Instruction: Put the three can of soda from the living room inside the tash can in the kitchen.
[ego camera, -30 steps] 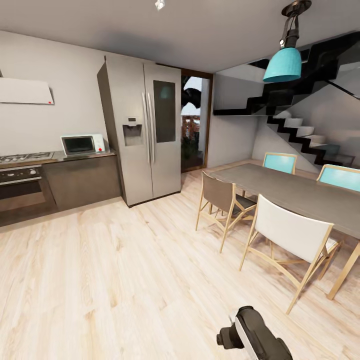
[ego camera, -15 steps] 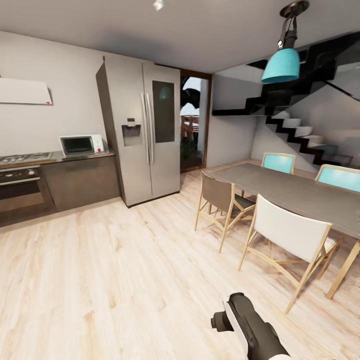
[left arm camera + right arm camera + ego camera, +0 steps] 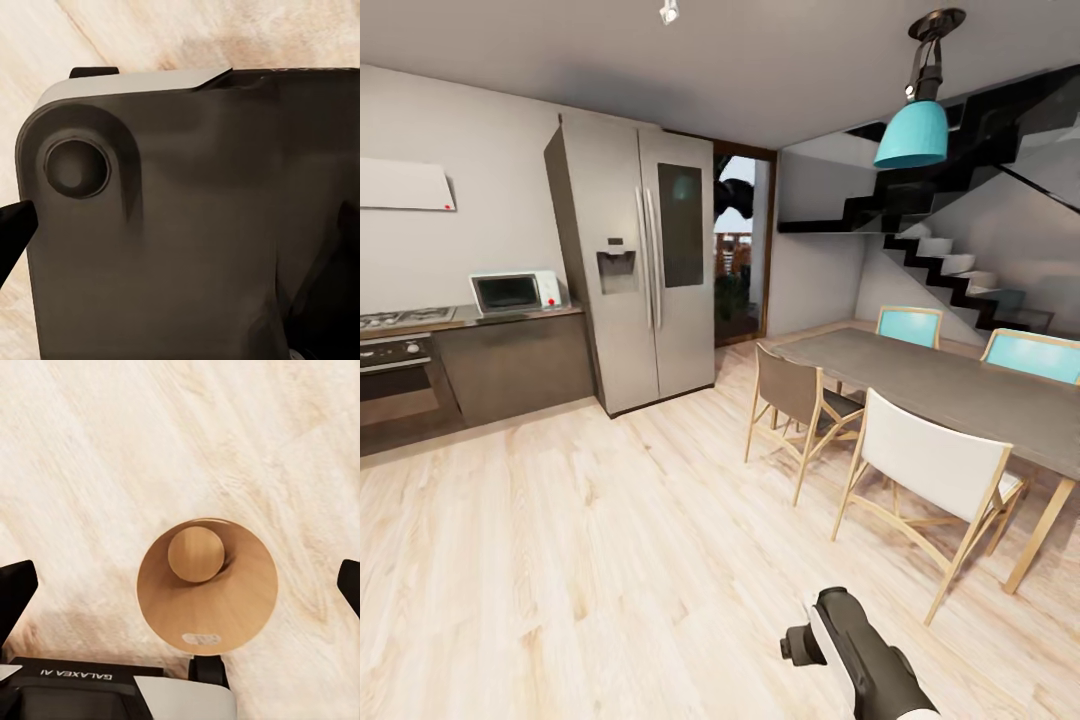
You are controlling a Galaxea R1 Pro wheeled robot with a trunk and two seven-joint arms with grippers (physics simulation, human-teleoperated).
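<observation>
1. The head camera is looking across the kitchen (image 3: 480, 400), where pale plank floor (image 3: 610, 520) is stretching from the dark cabinets (image 3: 515, 365) to a dining table (image 3: 950, 385).
2. A steel fridge (image 3: 635, 265) is standing at the end of the cabinets, with a small microwave (image 3: 510, 292) sitting on the worktop beside it and a built-in oven (image 3: 395, 385) further along under a hob (image 3: 405, 318).
3. A brown chair (image 3: 795, 390) and a white chair (image 3: 935, 465) are standing on the near side of the table, and two turquoise chairs (image 3: 908, 325) are facing them from the far side.
4. A turquoise pendant lamp (image 3: 912, 135) is hanging above the table, and a dark staircase (image 3: 950, 260) is rising behind it.
5. The right arm (image 3: 860, 665) is reaching in at the bottom of the head view, low over the floor.
6. In the right wrist view, the tash can (image 3: 247, 600) is showing from above, mouth towards the camera, glossy brown inside, with the pale floor all around it.
7. An oval handle slot (image 3: 201, 639) is showing near its rim.
8. The right gripper (image 3: 180, 585) is holding its jaws spread wide: the black fingertips (image 3: 15, 592) are sitting at opposite edges of the view, well apart from the tash can between them.
9. I cannot tell whether the tash can is standing on the floor or hanging from something.
10. The left wrist camera is facing a dark robot housing (image 3: 195, 225) at close range, with a strip of floor beyond it.
11. One black fingertip (image 3: 11, 232) of the left gripper is poking in at the edge; I cannot tell how its jaws are standing.
</observation>
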